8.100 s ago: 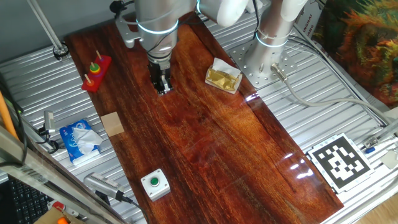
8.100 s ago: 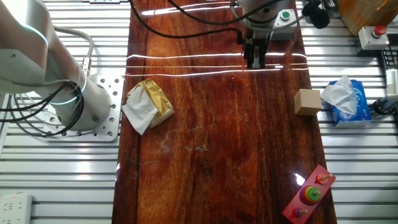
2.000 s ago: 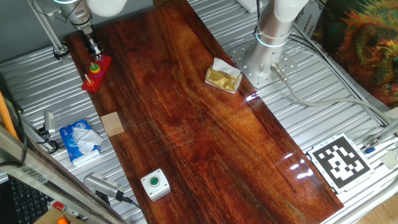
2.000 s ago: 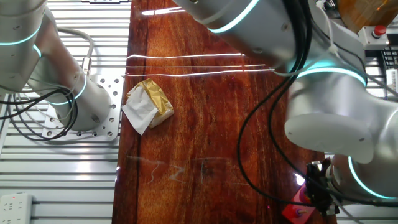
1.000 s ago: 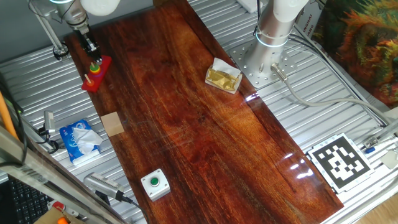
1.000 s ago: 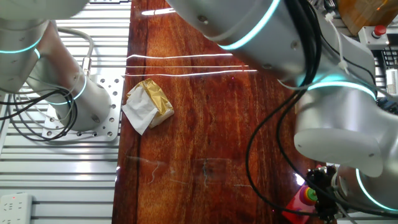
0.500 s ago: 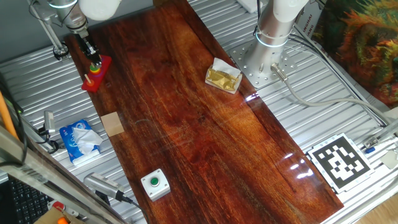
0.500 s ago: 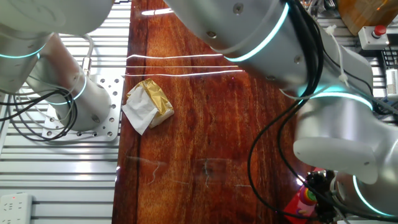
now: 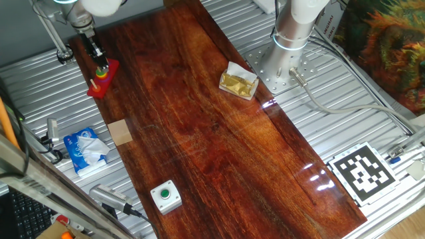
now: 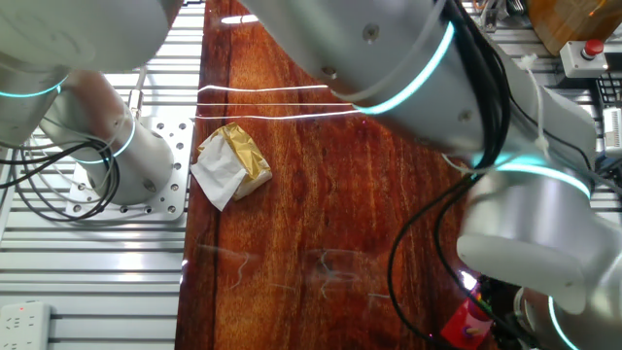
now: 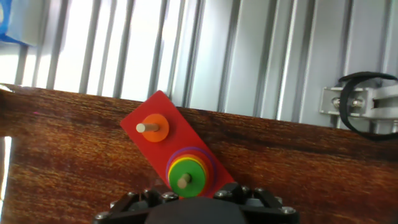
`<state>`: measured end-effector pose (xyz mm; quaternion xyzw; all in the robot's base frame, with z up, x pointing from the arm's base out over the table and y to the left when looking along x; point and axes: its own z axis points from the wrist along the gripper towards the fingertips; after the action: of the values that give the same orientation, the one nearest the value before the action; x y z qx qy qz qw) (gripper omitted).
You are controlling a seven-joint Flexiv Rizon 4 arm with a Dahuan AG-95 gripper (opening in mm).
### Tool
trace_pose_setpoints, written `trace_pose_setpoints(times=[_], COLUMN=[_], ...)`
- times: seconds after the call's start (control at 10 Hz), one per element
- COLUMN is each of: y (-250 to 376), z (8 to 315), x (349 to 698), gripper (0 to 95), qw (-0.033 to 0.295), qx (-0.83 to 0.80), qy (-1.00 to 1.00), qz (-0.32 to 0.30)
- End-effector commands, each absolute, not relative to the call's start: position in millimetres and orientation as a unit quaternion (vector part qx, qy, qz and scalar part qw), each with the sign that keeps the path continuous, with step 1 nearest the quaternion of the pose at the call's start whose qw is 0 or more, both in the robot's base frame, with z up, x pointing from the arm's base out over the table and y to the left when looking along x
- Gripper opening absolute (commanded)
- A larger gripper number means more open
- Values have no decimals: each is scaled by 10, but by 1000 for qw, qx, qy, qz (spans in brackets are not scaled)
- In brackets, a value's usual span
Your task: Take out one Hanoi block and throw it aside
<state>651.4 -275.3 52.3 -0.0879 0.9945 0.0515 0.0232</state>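
Observation:
The red Hanoi base lies at the wood board's edge. Its near peg carries a stack topped by the small green Hanoi block, with yellow and purple rings under it. An orange ring sits on another peg. In the hand view my gripper hangs right over the stack, its dark links spread to either side of the green block, open and holding nothing. In one fixed view the gripper is just above the base. In the other fixed view the arm hides all but a corner of the base.
A crumpled gold and white wrapper lies on the board. A wooden cube, a blue tissue pack and a green push button sit along the left side. Ridged metal lies beyond the board's edge.
The gripper has come down closer onto the ring stack. In the other fixed view the arm now covers more of the red base.

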Motion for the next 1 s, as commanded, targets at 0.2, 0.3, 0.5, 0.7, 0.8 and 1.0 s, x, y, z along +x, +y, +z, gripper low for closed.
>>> trace_pose_setpoints(times=[0.2, 0.3, 0.5, 0.7, 0.8, 1.0], y=[-2670, -2660, -2653, -2654, -2654, -2653], z=[451, 442, 426, 425, 426, 427], x=[6452, 6448, 6445, 6445, 6445, 6445], gripper=[570, 380, 380, 380, 380, 380], qw=[25, 25, 23, 22, 22, 22], qx=[-81, -81, -81, -80, -79, -80], qy=[996, 996, 996, 996, 996, 996], qz=[34, 32, 29, 24, 24, 24])
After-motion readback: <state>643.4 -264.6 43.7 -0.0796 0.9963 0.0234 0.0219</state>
